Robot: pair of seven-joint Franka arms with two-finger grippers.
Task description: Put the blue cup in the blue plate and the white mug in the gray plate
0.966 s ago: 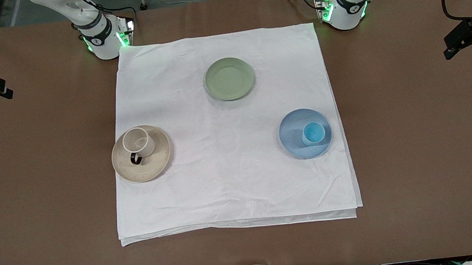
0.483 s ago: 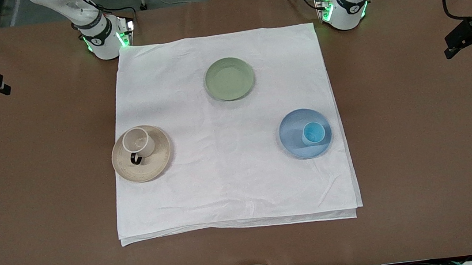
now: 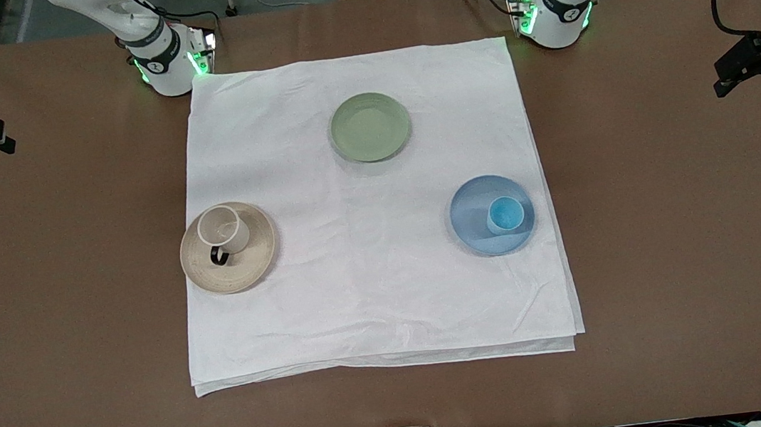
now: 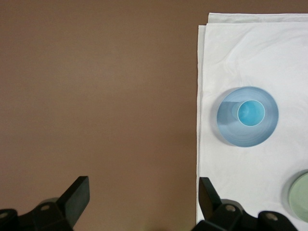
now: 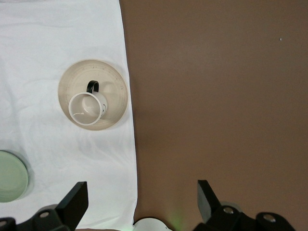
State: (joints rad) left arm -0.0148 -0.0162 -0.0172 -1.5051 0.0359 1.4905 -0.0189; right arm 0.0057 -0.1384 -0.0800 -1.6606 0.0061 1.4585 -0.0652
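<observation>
My left gripper (image 4: 139, 204) hangs high over the bare table beside the white cloth (image 4: 250, 62), at the left arm's end, fingers (image 4: 77, 195) spread wide and empty. My right gripper (image 5: 139, 204) hangs the same way beside the cloth at the right arm's end, fingers (image 5: 74, 202) wide apart, holding nothing. Both arms wait.

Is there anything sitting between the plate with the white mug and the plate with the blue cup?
Only white cloth lies between the gray plate and the blue plate, as the front view shows.
</observation>
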